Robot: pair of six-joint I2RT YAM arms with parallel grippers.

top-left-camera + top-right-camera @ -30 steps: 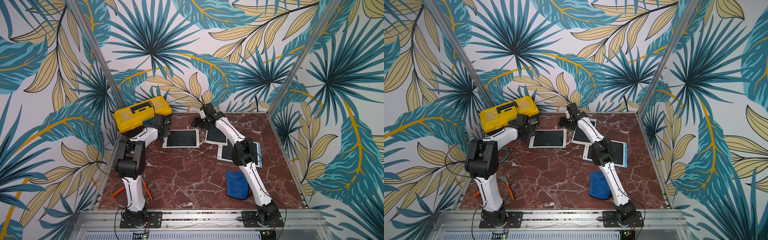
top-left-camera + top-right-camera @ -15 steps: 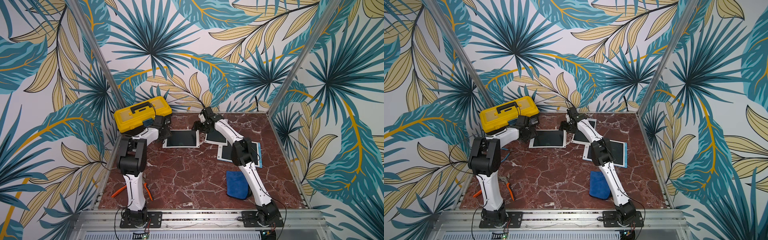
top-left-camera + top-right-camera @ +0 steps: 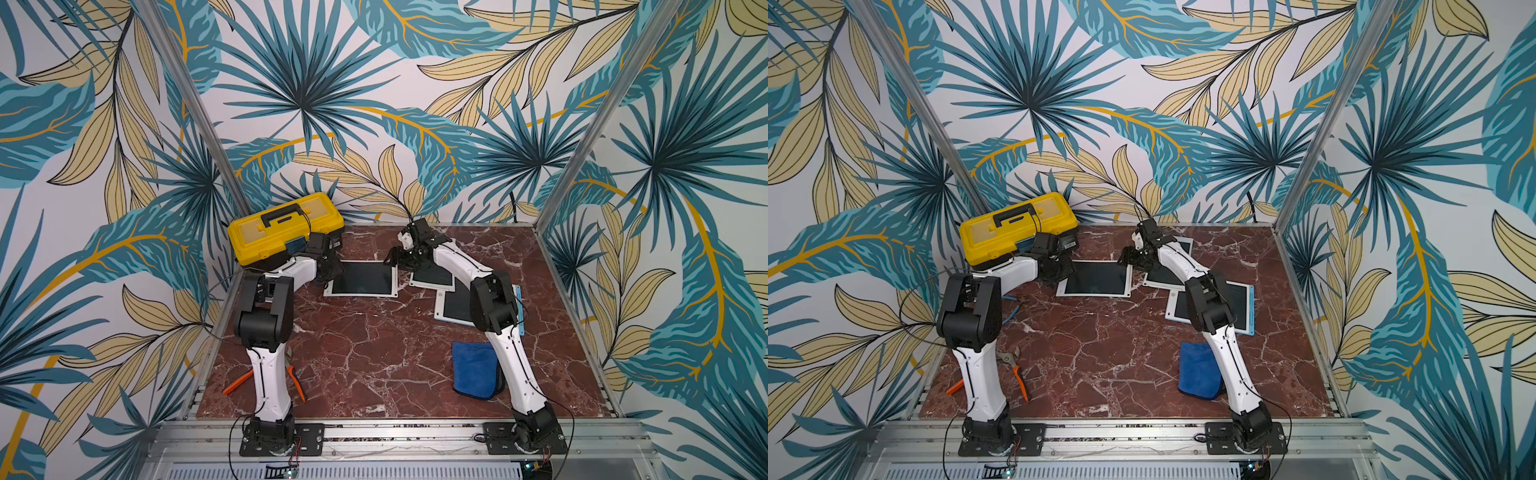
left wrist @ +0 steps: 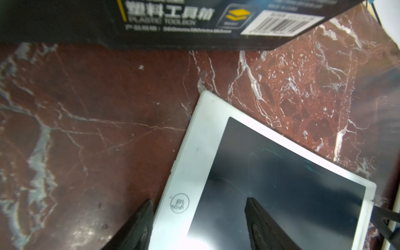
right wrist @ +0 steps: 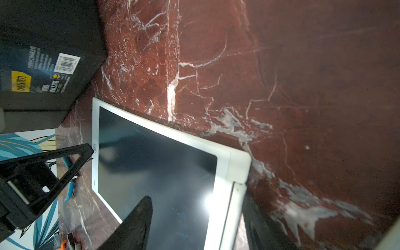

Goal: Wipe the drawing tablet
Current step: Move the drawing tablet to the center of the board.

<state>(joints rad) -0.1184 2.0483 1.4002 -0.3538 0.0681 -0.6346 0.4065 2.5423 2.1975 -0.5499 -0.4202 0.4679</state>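
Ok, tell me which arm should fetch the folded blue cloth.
Right, probably: the folded blue cloth lies beside that arm's lower link. The left claw, open astride the white-framed drawing tablet's edge, could steady it.

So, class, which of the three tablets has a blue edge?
The tablet nearest the cloth, partly under the right arm, has a blue outer edge. The tablet by the toolbox and the middle tablet show only white frames.
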